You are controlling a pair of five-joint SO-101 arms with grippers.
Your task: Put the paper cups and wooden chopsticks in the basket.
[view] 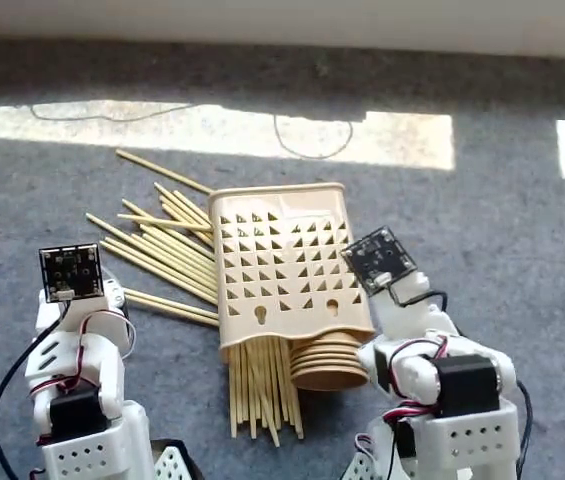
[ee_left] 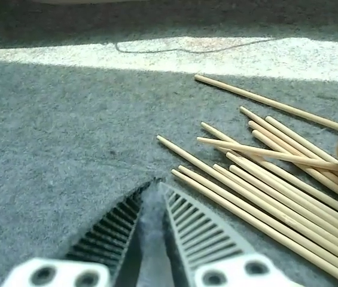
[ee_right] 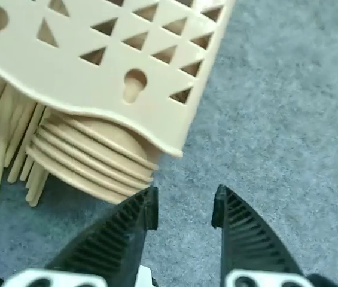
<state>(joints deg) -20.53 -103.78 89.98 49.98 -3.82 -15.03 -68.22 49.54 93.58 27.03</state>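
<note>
A beige perforated basket (view: 282,265) lies on its side on the grey carpet. A nested stack of paper cups (view: 330,362) pokes out of its near mouth, beside a bundle of wooden chopsticks (view: 260,390). Several more chopsticks (view: 162,250) lie loose on the carpet left of the basket. In the right wrist view the cups (ee_right: 91,158) and basket (ee_right: 106,57) sit just ahead of my right gripper (ee_right: 183,206), which is open and holds nothing. My left gripper (ee_left: 157,186) is shut, its tips above the carpet just short of the loose chopsticks (ee_left: 264,179).
A thin cable (view: 307,135) loops across the sunlit strip of carpet behind the basket. Both arm bases (view: 82,400) stand at the near edge, one on each side of the basket.
</note>
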